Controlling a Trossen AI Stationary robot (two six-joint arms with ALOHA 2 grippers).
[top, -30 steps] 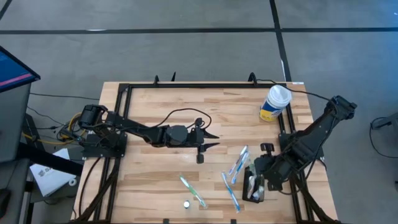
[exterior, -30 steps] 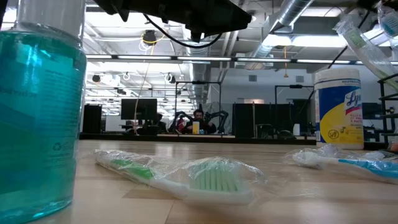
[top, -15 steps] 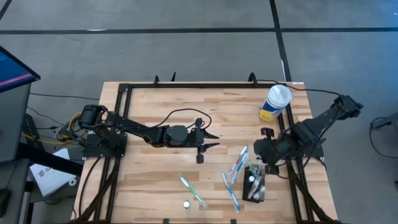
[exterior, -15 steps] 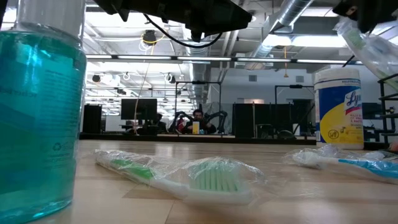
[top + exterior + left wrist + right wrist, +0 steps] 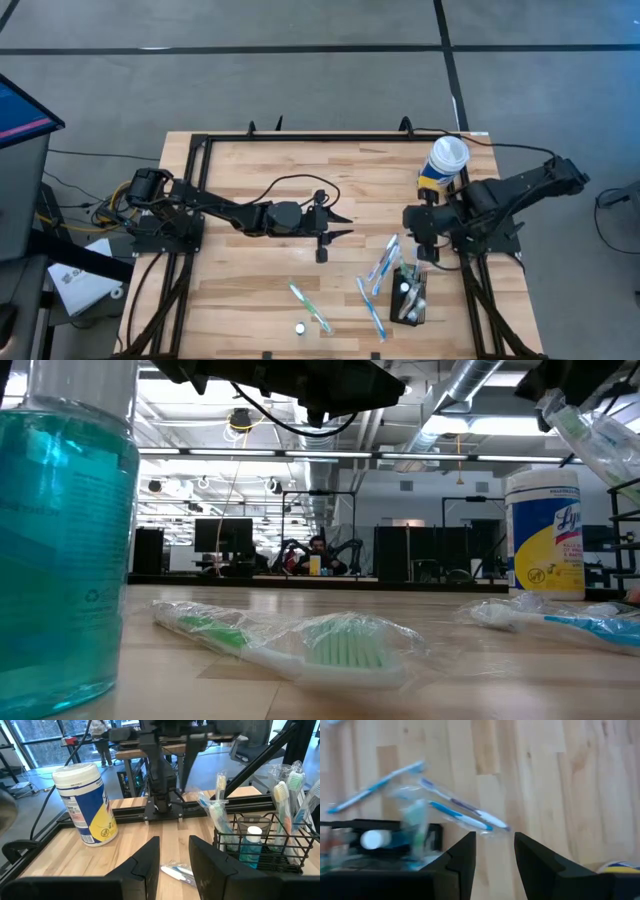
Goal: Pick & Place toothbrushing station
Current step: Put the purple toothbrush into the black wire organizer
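Note:
The toothbrushing station (image 5: 410, 297) is a small black wire caddy standing on its base near the table's right front, with wrapped toothbrushes and a blue bottle upright inside; it also shows in both wrist views (image 5: 260, 840) (image 5: 380, 842). My right gripper (image 5: 418, 235) (image 5: 495, 852) hangs open above the table, just on the far side of the station, pointing steeply down and touching nothing. My left gripper (image 5: 345, 225) (image 5: 175, 855) waits open near the table's middle, pointing level toward the station.
A white-lidded yellow-and-blue canister (image 5: 443, 165) stands at the far right. Wrapped toothbrushes lie flat left of the station (image 5: 382, 262) (image 5: 372, 308) and nearer the front middle (image 5: 310, 307). A teal bottle (image 5: 60, 530) stands at the front edge. Black rails frame the table.
My right gripper has drawn back from above the station toward the table's far edge, rising a little and rolling at the wrist, its fingers staying open. The station stands where it was.

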